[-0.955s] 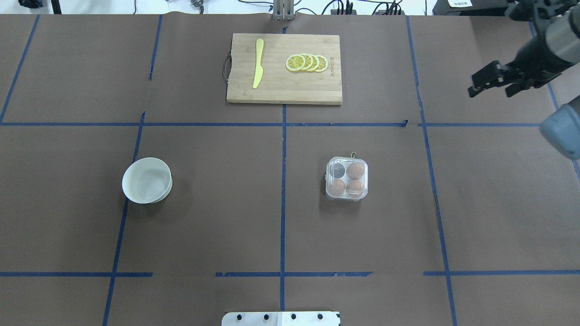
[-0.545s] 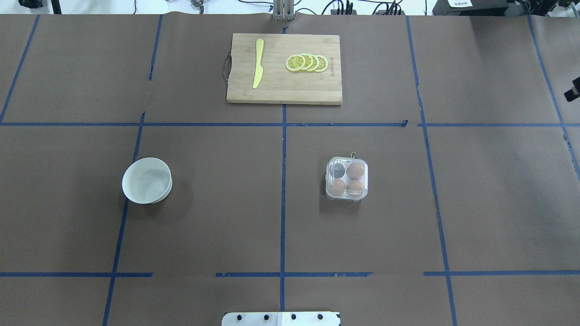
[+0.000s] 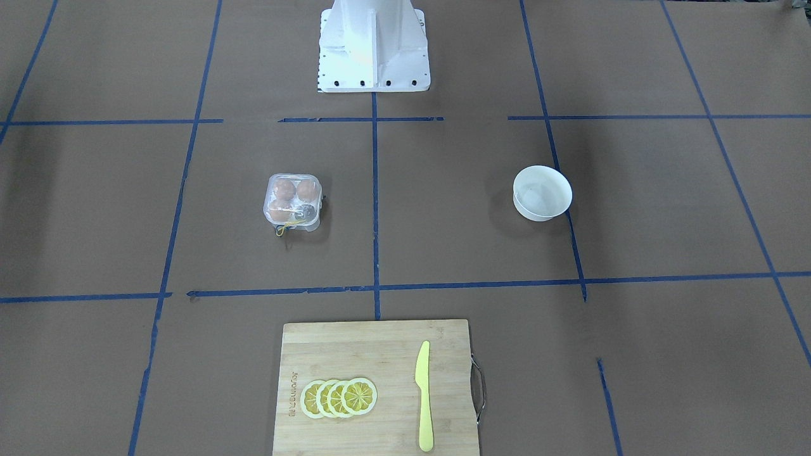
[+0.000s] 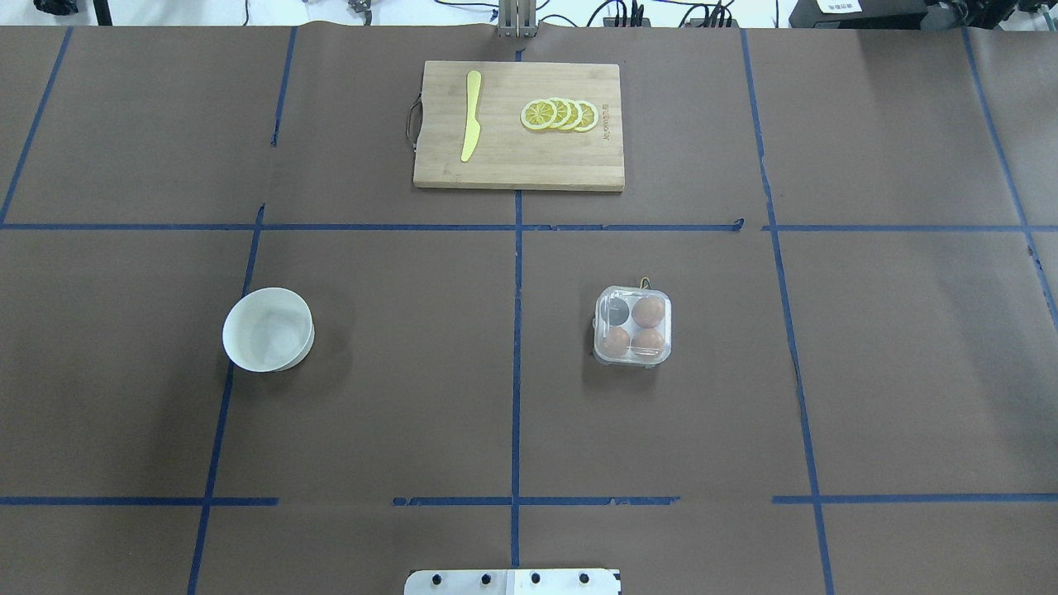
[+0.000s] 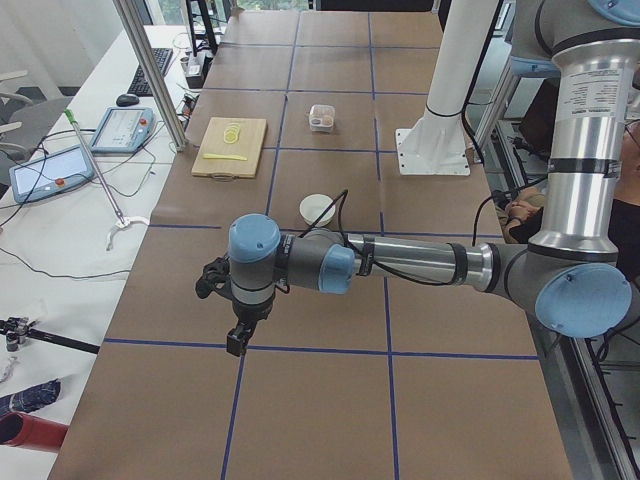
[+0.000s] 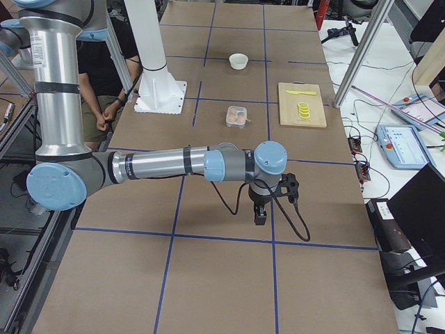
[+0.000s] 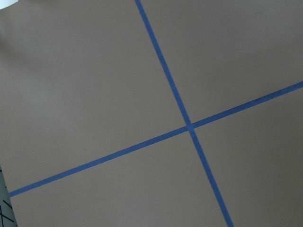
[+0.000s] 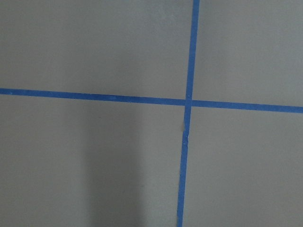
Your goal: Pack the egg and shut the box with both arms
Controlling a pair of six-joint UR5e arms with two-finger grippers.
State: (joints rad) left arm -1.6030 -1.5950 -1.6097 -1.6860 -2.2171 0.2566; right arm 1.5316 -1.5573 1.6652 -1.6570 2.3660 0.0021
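The clear box [image 4: 632,325] stands right of the table's middle with its lid down over the cells; it also shows in the front view [image 3: 292,201]. Three brown eggs lie in it, one of them the egg [image 4: 649,310] in the far right cell; the far left cell is dark and empty. A yellow string [image 3: 286,226] hangs at its far side. My left gripper [image 5: 238,335] shows only in the exterior left view, over bare paper far from the box; I cannot tell its state. My right gripper [image 6: 261,216] shows only in the exterior right view, likewise far off; I cannot tell its state.
A white bowl [image 4: 268,329] stands left of centre. A wooden cutting board [image 4: 512,161] at the far edge carries a yellow knife [image 4: 470,116] and lemon slices [image 4: 559,114]. The white base [image 3: 372,44] stands at the near edge. Both wrist views show brown paper and blue tape, the left one also the edges of the bowl and the table.
My right arm and gripper, at the overhead view's upper right a second ago, have moved out past its right edge. The box, eggs and bowl have not moved.
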